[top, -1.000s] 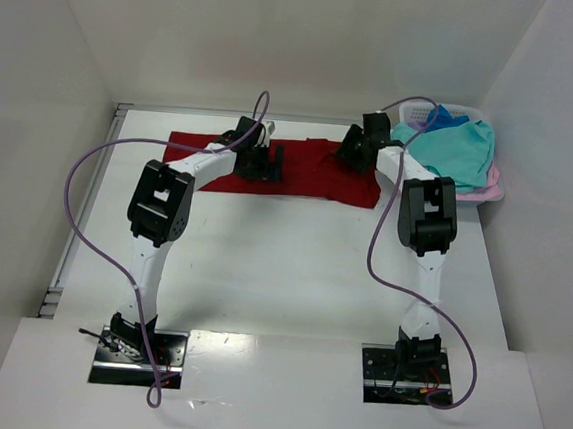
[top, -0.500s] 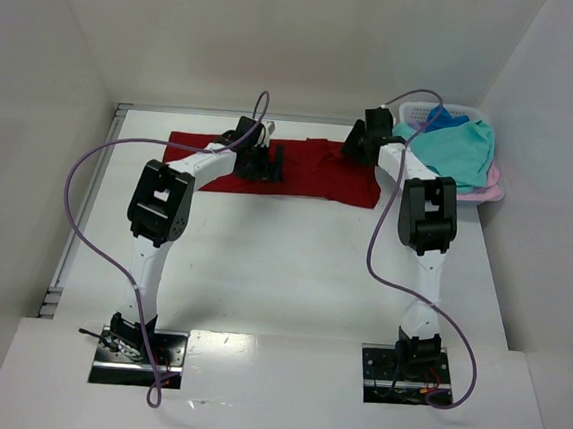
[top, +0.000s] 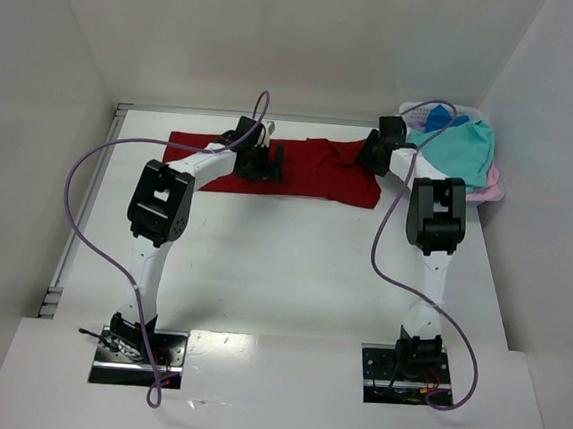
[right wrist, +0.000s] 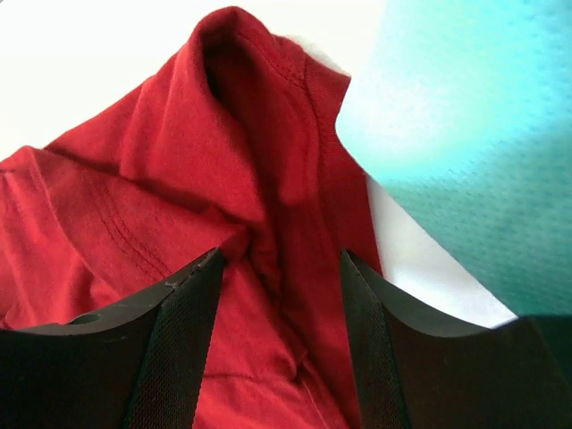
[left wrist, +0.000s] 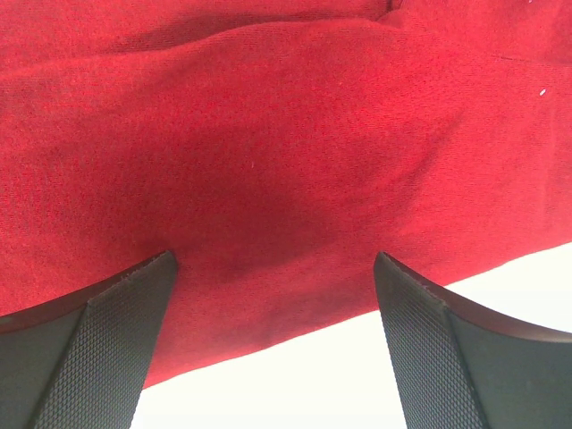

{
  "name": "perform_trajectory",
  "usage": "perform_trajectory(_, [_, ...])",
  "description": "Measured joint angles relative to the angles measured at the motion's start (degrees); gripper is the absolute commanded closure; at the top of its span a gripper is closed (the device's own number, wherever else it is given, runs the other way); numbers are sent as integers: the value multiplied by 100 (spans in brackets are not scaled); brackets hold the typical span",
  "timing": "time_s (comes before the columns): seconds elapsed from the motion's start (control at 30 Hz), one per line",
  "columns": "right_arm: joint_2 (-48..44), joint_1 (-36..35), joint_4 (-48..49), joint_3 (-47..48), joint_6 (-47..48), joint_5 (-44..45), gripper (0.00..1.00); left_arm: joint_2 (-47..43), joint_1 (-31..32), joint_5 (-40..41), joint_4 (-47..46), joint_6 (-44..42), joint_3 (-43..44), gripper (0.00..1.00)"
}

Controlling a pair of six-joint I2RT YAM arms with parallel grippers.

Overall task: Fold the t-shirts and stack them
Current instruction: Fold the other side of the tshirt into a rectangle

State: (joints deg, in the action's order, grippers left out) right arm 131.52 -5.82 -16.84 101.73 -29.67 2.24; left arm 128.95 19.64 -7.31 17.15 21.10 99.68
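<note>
The dark red t-shirt [top: 315,172] lies spread across the far part of the table. My left gripper [top: 269,161] hovers low over its middle near the front hem, open wide; in the left wrist view [left wrist: 275,259] red cloth [left wrist: 286,134] and white table show between the fingers. My right gripper [top: 370,154] is at the shirt's right end beside the basket. Its jaws [right wrist: 279,255] stand partly apart astride a bunched fold of the red shirt [right wrist: 179,179], without clamping it. A teal t-shirt [top: 458,149] drapes over the basket and hangs close by [right wrist: 474,116].
The pale slotted laundry basket [top: 413,110] stands at the far right against the wall, with blue cloth [top: 441,116] and pink cloth [top: 484,192] showing around the teal shirt. White walls close in the table on three sides. Purple cables loop from both arms.
My right gripper has slid to the right, toward the basket, and its jaws have narrowed slightly. The left arm and the red shirt have stayed put.
</note>
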Motion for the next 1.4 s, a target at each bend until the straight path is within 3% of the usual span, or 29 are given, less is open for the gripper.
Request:
perform_trajectory(0.23, [-590, 9, 155, -520, -11, -389, 38, 0, 0, 0, -4, 0, 0, 1])
perform_trajectory(0.37, [-1051, -4, 393, -658, -35, -846, 46, 0, 0, 0, -4, 0, 0, 1])
perform_trajectory(0.63, [-1126, -236, 741, -601, -114, -1609, 89, 0, 0, -4, -7, 0, 0, 1])
perform_trajectory(0.67, [-1049, -273, 745, -557, -136, -1679, 90, 0, 0, -7, -7, 0, 0, 1])
perform_trajectory(0.9, [-205, -568, 562, 31, -195, -1742, 92, 9, 0, -11, -17, 0, 2, 1])
perform_trajectory(1.1, [527, -892, -42, 1012, -81, -1027, 92, 35, -11, -9, -13, 0, 44, 1])
perform_trajectory(1.4, [634, -920, -774, 1624, 74, 378, 90, 37, -33, -48, -7, 2, 46, 1])
